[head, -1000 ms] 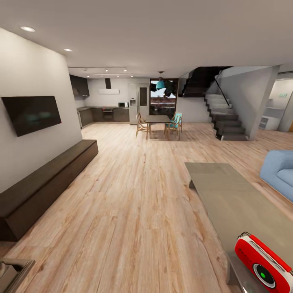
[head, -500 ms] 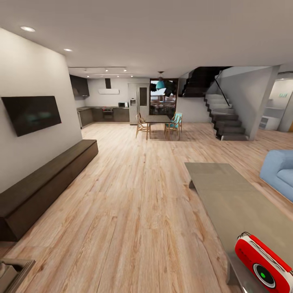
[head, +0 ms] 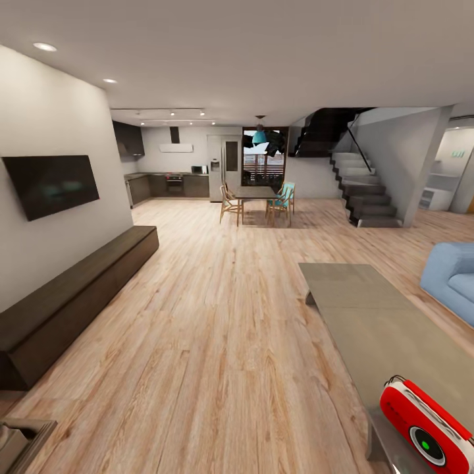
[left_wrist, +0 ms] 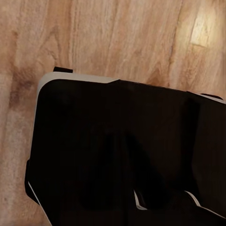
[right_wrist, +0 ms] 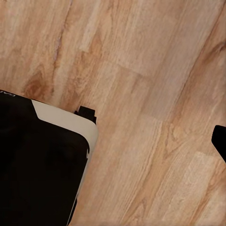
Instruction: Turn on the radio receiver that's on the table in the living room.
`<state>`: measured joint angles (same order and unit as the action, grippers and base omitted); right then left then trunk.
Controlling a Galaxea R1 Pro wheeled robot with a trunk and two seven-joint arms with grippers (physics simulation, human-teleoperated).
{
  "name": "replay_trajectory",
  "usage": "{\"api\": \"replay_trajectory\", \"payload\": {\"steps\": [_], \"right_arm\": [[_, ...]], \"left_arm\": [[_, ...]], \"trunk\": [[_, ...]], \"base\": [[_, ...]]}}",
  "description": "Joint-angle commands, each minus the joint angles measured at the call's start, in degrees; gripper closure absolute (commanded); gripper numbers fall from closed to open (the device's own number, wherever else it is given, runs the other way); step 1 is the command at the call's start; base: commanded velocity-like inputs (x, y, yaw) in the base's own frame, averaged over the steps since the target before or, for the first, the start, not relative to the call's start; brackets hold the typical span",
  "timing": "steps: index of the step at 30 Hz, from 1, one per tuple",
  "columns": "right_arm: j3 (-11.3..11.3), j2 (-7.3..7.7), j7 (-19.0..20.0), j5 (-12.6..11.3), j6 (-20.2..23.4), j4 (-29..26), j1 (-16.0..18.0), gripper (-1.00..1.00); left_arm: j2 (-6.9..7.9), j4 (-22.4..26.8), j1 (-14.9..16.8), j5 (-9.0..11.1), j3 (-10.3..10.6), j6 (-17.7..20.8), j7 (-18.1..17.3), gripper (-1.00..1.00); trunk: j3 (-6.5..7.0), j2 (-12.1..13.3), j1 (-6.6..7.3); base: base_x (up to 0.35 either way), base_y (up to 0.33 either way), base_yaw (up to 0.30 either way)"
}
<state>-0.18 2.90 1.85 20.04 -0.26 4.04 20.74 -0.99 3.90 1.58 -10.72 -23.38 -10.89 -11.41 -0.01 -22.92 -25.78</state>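
Observation:
The red radio receiver [head: 424, 431] with its white face and green-centred dial stands on the near end of the long grey-beige coffee table [head: 368, 316], at the lower right of the head view. It is cut off by the picture's edge. The living room has a light plank floor [head: 217, 329], a black wall TV [head: 51, 184] and a blue sofa [head: 454, 276]. Both wrist views look down at plank floor and my black, white-edged base [left_wrist: 117, 141] [right_wrist: 37, 169]. The left gripper's fingers are dark shapes lost against the base. A dark tip [right_wrist: 219, 141] shows at the right wrist view's edge.
A long dark brown bench cabinet [head: 72, 296] runs along the left wall under the TV. Open plank floor lies between it and the coffee table. Far back stand a dining table with chairs [head: 257, 194], a kitchen [head: 168, 184] and a staircase [head: 365, 194].

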Motion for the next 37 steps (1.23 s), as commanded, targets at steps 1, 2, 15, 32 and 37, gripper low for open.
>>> {"api": "replay_trajectory", "payload": {"steps": [1,2,15,32,37], "right_arm": [[0.0,0.00,0.0,0.0,0.0,0.0,0.0,-1.00],[0.0,0.00,0.0,0.0,0.0,0.0,0.0,-1.00],[0.0,0.01,0.0,0.0,0.0,0.0,0.0,-1.00],[0.0,0.01,0.0,0.0,0.0,0.0,0.0,-1.00],[0.0,0.00,0.0,0.0,0.0,0.0,0.0,-1.00]], "left_arm": [[-0.02,0.0,0.0,0.0,0.0,0.0,0.0,1.00],[-0.04,0.0,0.0,0.0,0.0,0.0,0.0,1.00],[-0.06,0.0,0.0,0.0,0.0,0.0,0.0,1.00],[-0.06,0.0,0.0,0.0,0.0,0.0,0.0,1.00],[-0.06,0.0,0.0,0.0,0.0,0.0,0.0,1.00]], "trunk": [[0.00,0.0,0.00],[0.00,0.0,0.00],[0.00,0.0,0.00],[0.00,0.0,0.00],[0.00,0.0,0.00]], "base": [[0.000,0.000,0.000],[0.000,0.000,0.000],[0.000,0.000,0.000],[0.000,0.000,0.000],[0.000,0.000,0.000]]}}
